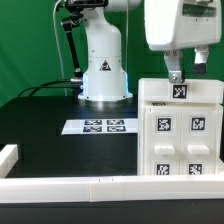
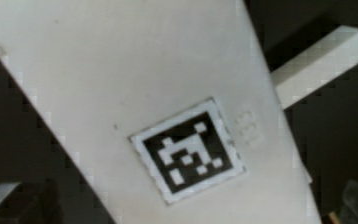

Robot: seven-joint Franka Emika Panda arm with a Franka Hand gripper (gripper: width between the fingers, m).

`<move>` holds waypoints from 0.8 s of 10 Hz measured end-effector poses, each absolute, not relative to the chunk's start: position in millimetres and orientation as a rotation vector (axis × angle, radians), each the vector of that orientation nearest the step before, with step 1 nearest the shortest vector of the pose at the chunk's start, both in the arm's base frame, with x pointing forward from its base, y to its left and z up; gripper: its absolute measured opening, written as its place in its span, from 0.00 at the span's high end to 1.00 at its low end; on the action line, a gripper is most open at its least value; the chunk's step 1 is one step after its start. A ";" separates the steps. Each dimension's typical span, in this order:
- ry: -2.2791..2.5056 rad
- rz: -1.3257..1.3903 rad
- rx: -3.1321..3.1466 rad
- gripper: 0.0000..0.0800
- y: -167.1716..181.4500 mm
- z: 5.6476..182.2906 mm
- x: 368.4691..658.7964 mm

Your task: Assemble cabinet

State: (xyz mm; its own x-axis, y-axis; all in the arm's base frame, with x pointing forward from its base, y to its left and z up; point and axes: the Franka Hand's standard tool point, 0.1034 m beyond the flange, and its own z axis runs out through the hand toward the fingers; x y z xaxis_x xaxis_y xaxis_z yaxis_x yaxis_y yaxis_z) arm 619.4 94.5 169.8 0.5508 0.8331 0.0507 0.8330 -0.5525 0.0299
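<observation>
The cabinet [image 1: 180, 135] is a large white box at the exterior view's right, with several tagged drawer blocks [image 1: 163, 127] on its front face. My gripper [image 1: 175, 74] hangs straight down over its top edge, just above the top tag [image 1: 180, 92]. In the wrist view a white tagged panel [image 2: 176, 110] of the cabinet fills the picture and runs between my fingertips [image 2: 5, 203]. A dark gap shows on each side of the panel, so the jaws stand open around it without touching.
The marker board [image 1: 100, 126] lies flat in front of the robot base [image 1: 103, 70]. Long white border rails run along the front [image 1: 80, 186] and the left edge [image 1: 8, 157]. A white bar [image 2: 327, 60] shows past the panel in the wrist view.
</observation>
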 end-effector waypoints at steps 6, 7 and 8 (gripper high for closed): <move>1.547 0.063 2.732 0.00 87.6 158.2 617.2; 1.544 0.062 2.734 0.16 87.0 157.6 617.1; 1.520 0.062 2.749 0.16 86.8 157.6 617.1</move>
State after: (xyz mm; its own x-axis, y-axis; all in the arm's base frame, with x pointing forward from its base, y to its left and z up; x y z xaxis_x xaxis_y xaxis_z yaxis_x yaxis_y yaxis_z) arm 617.1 86.8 157.6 0.5312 0.8465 0.0343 0.8465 -0.5320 0.0193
